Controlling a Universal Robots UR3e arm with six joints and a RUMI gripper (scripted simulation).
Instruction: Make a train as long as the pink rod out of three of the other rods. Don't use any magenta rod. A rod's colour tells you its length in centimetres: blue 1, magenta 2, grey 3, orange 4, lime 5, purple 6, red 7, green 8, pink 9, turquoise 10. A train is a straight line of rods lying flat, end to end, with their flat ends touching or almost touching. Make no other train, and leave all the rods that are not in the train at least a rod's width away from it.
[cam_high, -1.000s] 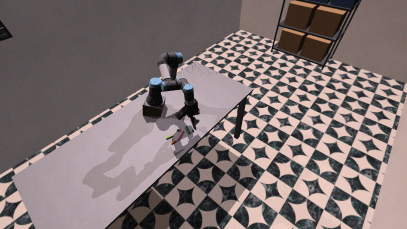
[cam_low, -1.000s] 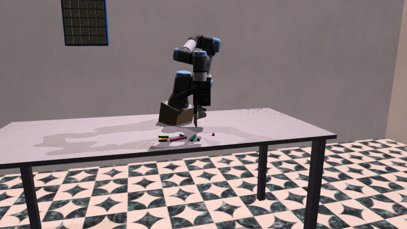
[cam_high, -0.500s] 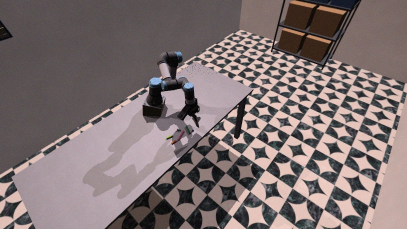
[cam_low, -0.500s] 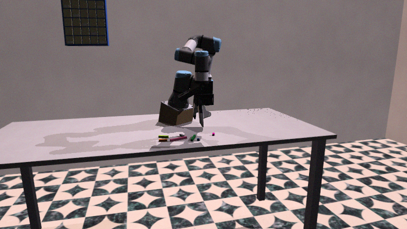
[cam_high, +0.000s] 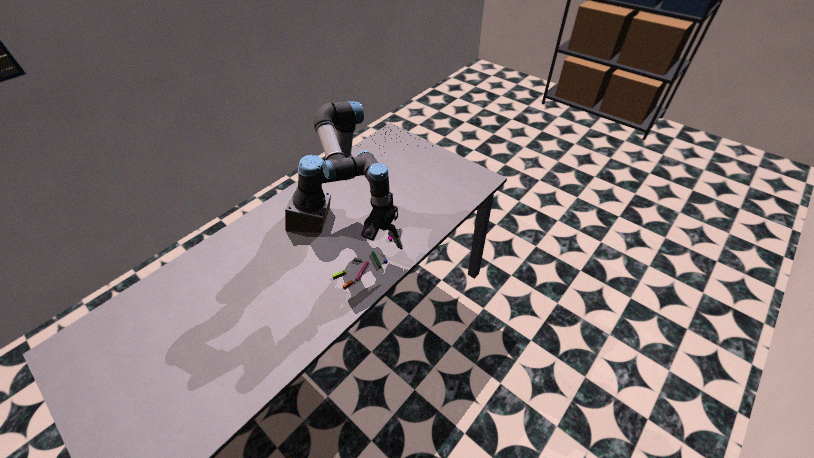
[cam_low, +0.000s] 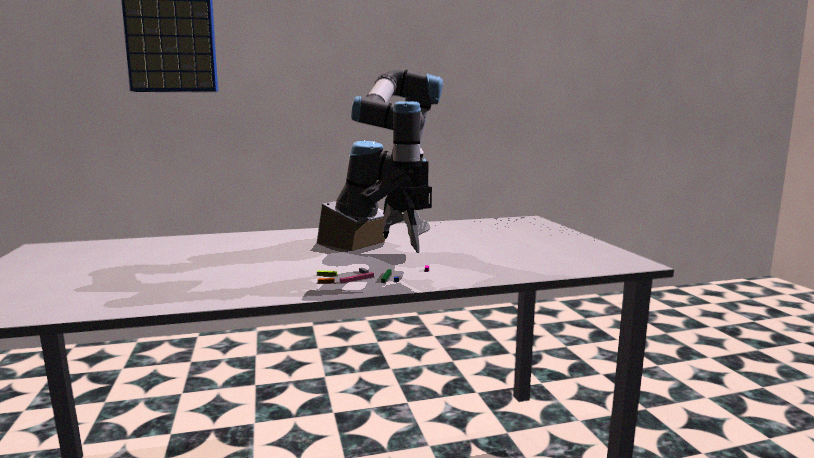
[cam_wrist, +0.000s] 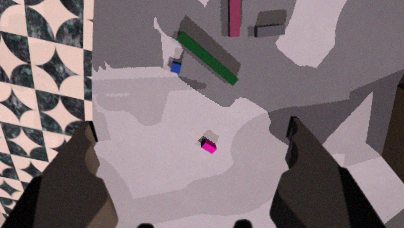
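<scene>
Gripper wide open, nothing held, poised above the table. Wrist view: magenta rod lies between the spread fingers as seen from above; exterior view puts it off to one side of them. Pink rod cut off by the wrist frame, whole in the other two. Lime rod and orange rod show only in top and exterior views. Blue rod near green rod, gap plain in wrist view. Grey rod near the pink.
</scene>
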